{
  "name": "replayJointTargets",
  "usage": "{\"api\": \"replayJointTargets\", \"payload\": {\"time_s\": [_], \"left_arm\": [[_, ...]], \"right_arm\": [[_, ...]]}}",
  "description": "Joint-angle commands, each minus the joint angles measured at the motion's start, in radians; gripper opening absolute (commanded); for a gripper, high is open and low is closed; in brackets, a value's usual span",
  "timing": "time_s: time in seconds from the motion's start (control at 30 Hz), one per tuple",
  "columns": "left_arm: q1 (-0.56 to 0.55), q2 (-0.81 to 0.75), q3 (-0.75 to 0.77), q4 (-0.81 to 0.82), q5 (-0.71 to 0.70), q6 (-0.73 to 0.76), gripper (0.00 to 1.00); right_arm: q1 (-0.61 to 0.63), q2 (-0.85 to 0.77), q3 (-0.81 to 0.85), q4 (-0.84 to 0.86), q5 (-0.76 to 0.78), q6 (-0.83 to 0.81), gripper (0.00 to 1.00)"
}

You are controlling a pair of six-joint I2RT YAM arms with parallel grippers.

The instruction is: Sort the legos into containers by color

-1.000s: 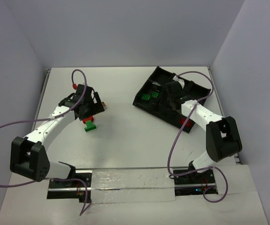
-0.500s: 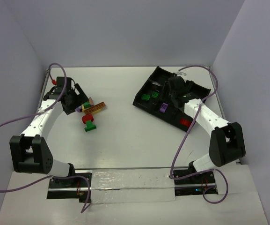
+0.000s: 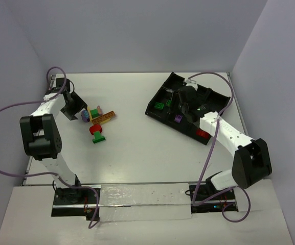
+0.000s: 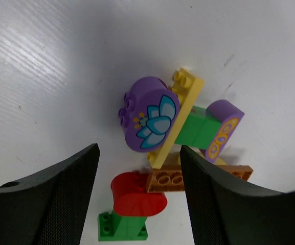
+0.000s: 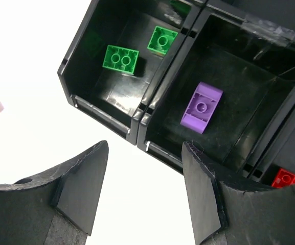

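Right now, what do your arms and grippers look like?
The left arm and right arm have white links with chunky black joints, and a purple cable loops along each. The left gripper and right gripper are black; the left's pads look finely dotted.

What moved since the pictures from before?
The left tool swung left off the lego pile, uncovering it. The right tool shifted slightly, so a purple brick now shows in the tray. Nothing was grabbed or dropped. Pile, tray and green bricks stayed.

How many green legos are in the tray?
2, both in one compartment of the tray: a wider green brick and a smaller green brick beside it. Others may be hidden.
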Motion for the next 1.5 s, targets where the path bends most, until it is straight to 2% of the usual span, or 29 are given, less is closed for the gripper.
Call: {"api": "replayJointTargets", "payload": {"time_s": [0.0, 0.1, 0.33, 0.47, 0.57, 0.67, 0.73, 0.83, 1.2, 1.4, 1.47], "left_arm": [[-0.008, -0.041, -0.029, 0.068, 0.013, 0.0, 0.73], [-0.039, -0.123, -0.102, 0.119, 0.012, 0.036, 0.77], [-0.169, -0.298, -0.269, 0.063, -0.026, 0.07, 0.98], [-0.222, -0.365, -0.341, 0.034, -0.089, 0.015, 0.98], [-0.284, -0.385, -0.374, 0.038, -0.127, -0.023, 0.94], [-0.341, -0.321, -0.357, 0.036, -0.194, -0.064, 0.79], [-0.368, -0.28, -0.348, 0.035, -0.24, -0.074, 0.73], [-0.37, -0.264, -0.349, 0.046, -0.239, -0.081, 0.69], [-0.376, -0.216, -0.367, 0.068, -0.32, -0.091, 0.7], [-0.379, -0.166, -0.377, 0.082, -0.289, -0.103, 0.47], [-0.385, -0.182, -0.391, 0.095, -0.273, -0.111, 0.31]], "right_arm": [[0.026, 0.013, 0.035, 0.0, -0.003, 0.002, 0.67], [0.037, 0.024, 0.044, -0.003, -0.007, -0.002, 0.67], [0.088, 0.068, 0.077, -0.011, 0.005, -0.014, 0.67], [0.103, 0.073, 0.075, -0.007, 0.003, -0.003, 0.68], [0.11, 0.071, 0.064, -0.001, -0.003, 0.005, 0.68], [0.114, 0.074, 0.057, 0.012, -0.012, 0.016, 0.68], [0.119, 0.074, 0.055, 0.011, -0.008, 0.02, 0.68], [0.127, 0.066, 0.048, 0.009, -0.002, 0.02, 0.68], [0.125, 0.05, 0.04, -0.004, 0.008, 0.013, 0.69], [0.125, 0.05, 0.041, -0.002, 0.005, 0.015, 0.69], [0.125, 0.046, 0.041, -0.004, 0.006, 0.017, 0.69]]}}
